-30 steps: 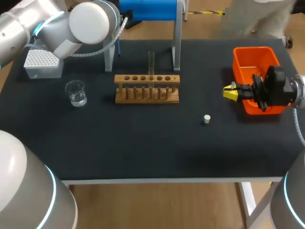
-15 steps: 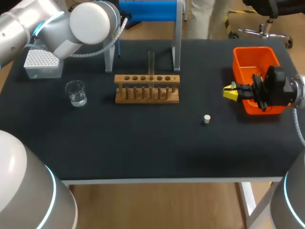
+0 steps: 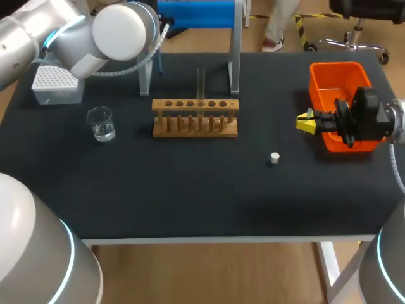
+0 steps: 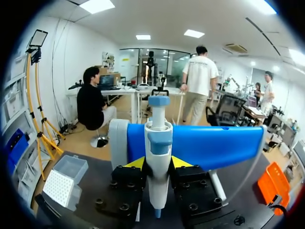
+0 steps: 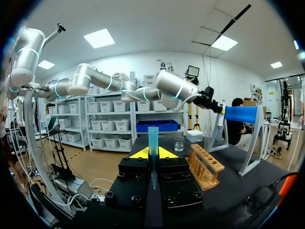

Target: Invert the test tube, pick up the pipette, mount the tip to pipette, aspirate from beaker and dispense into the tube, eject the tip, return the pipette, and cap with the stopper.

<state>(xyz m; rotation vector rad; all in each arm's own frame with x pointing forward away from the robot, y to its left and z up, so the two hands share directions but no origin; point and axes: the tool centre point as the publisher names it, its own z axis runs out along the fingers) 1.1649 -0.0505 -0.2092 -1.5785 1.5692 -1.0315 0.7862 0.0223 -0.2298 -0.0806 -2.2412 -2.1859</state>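
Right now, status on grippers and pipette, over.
Left gripper shut on pipette at blue stand. Right gripper shut on blue tube, by orange bin. Stopper loose on table. Nothing seen blocking.

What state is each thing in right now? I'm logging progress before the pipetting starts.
test tube: upright in the rack
beaker: upright, some liquid inside
stopper: loose on the table
pipette: on its stand, left gripper shut on it
blue tip: upright, right gripper shut on it
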